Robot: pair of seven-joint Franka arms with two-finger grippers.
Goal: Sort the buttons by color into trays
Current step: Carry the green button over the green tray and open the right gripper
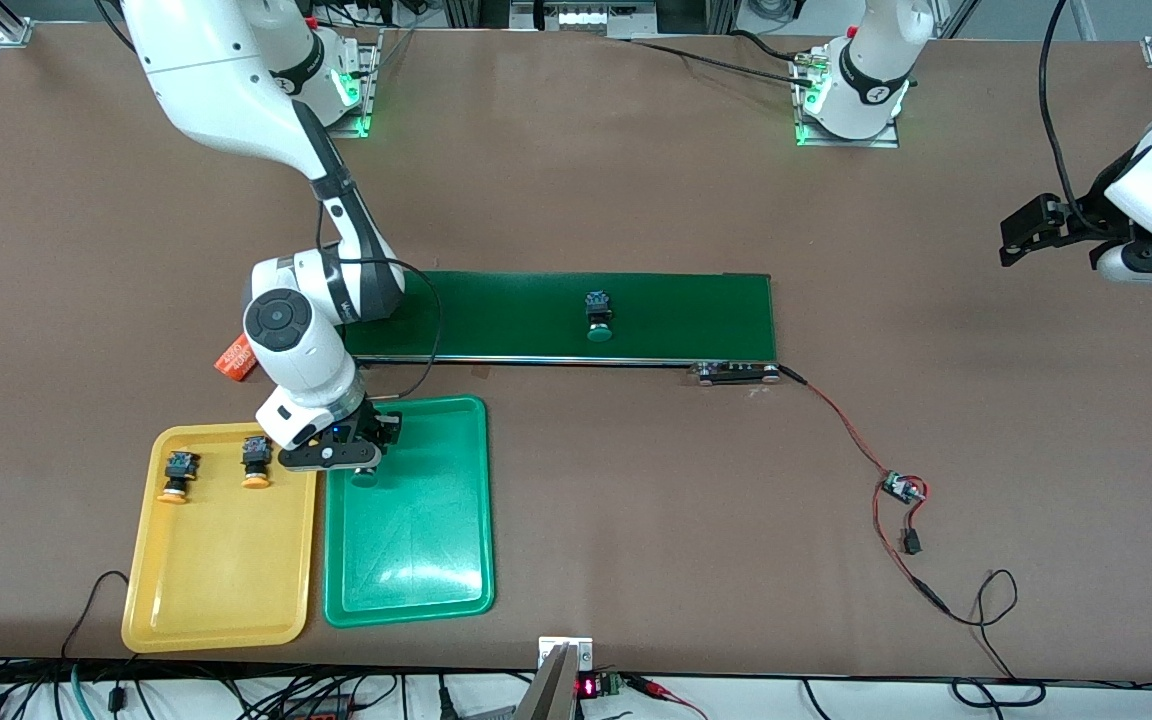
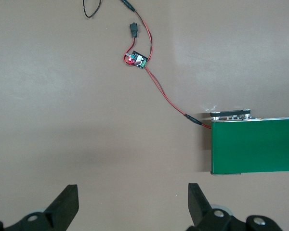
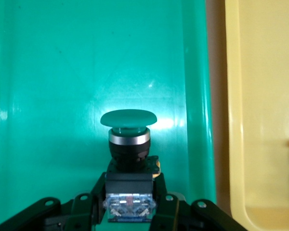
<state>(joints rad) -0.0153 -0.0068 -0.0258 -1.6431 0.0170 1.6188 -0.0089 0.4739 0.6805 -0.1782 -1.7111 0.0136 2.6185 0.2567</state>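
Note:
My right gripper (image 1: 361,465) is shut on a green-capped button (image 1: 364,478), low over the green tray (image 1: 416,540) at its end nearest the conveyor. In the right wrist view the fingers clamp the black-and-blue body of that button (image 3: 128,118), cap pointing away from my right gripper (image 3: 130,185), over the green tray (image 3: 48,72). Two yellow-capped buttons (image 1: 177,476) (image 1: 255,462) lie in the yellow tray (image 1: 216,570). A second green-capped button (image 1: 598,316) lies on the conveyor belt (image 1: 676,315). My left gripper (image 1: 1021,235) waits open and empty over bare table; the left wrist view (image 2: 132,202) shows the same.
An orange cylinder printed "4680" (image 1: 234,360) lies by the conveyor's end, under the right arm. A red-and-black wire with a small circuit board (image 1: 901,487) runs from the conveyor's other end (image 2: 255,147) toward the front camera. The yellow tray (image 3: 260,96) sits beside the green one.

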